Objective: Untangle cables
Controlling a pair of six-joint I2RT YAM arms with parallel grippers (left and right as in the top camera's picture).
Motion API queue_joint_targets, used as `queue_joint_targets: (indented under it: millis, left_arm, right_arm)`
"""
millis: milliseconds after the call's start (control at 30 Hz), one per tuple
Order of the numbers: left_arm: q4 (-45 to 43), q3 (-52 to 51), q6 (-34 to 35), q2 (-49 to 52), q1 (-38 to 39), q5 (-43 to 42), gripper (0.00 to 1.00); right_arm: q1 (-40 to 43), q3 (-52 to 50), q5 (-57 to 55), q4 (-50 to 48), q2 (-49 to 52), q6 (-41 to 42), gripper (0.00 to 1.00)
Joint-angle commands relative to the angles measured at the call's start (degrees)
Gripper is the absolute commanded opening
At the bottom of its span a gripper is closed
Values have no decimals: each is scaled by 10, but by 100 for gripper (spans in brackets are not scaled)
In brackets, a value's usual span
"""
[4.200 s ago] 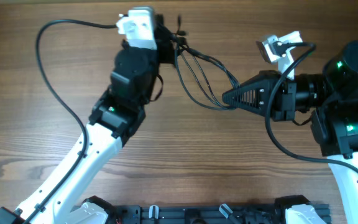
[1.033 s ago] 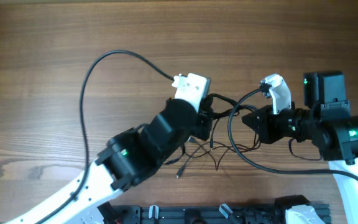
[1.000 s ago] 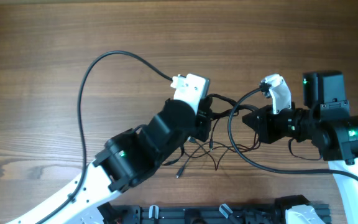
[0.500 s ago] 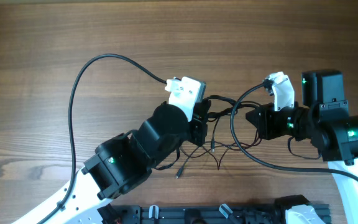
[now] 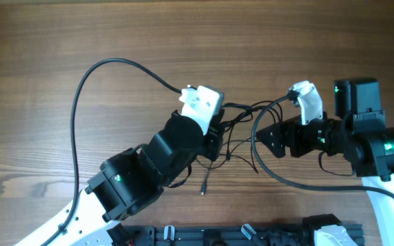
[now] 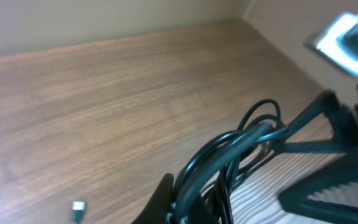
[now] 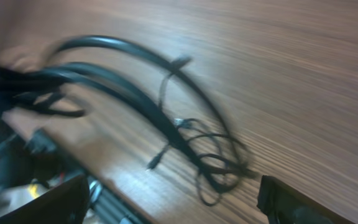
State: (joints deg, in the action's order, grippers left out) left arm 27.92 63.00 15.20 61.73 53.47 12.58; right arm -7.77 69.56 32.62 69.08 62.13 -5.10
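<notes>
The work is mid-way through the pulling-apart step. The cables (image 5: 234,140) form a loose knot of thin black loops near the middle of the desk (image 5: 46,55), between the two arms. One strand trails down toward the near edge and ends in a small plug (image 5: 202,192) lying on the wood.

The left claw (image 5: 216,137) is closed on the cables. Its wrist view shows a bunch of strands coming out from between its fingers and arching away over the desk. The right claw (image 5: 260,137) stands wide open with nothing between its fingers. Its own view is smeared, but the loops there appear to hang in the air ahead of it rather than inside the jaws.

The next move probably calls for the right claw to pick a single strand at the edge of the knot, close on that alone, and draw it away while the left claw keeps the bunch anchored. Taking several loops at once would likely only tighten the knot.

The left arm reaches in from the near-left corner on a diagonal, bent at the elbow, with its wrist over the middle of the desk. The right arm comes from the near-right, its forearm lying roughly level and pointing left, so the two claws face each other with the knot just between them.
</notes>
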Motion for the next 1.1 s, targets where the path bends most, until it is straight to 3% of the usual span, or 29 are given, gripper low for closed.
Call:
queue_joint_targets:
  millis: [0, 100, 333, 467, 567, 767, 900, 1067]
  left_arm:
    - [-2, 6, -153, -10, -4, 10, 4]
    - [2, 6, -288, -10, -4, 14, 4]
    - [2, 6, -409, -10, -4, 100, 4]
    - [2, 6, -419, -10, -4, 88, 4]
    - [-6, 6, -424, -10, -4, 44, 4]
    - [-73, 6, -498, -10, -4, -69, 4]
    - [-101, 6, -551, -11, -4, -116, 4]
    - [-129, 6, -570, -14, -6, -123, 4]
  right_arm:
    - [1, 1, 104, 0, -8, -68, 90]
    - [1, 1, 104, -20, -9, -47, 90]
    - [1, 3, 131, -91, -36, 1, 90]
    - [1, 3, 123, -152, -60, 28, 90]
    - [1, 3, 61, -200, -71, 92, 97]
    - [1, 3, 16, -219, -57, 139, 97]
    - [1, 3, 19, -219, -49, 145, 97]
    - [1, 3, 63, -209, -48, 129, 97]
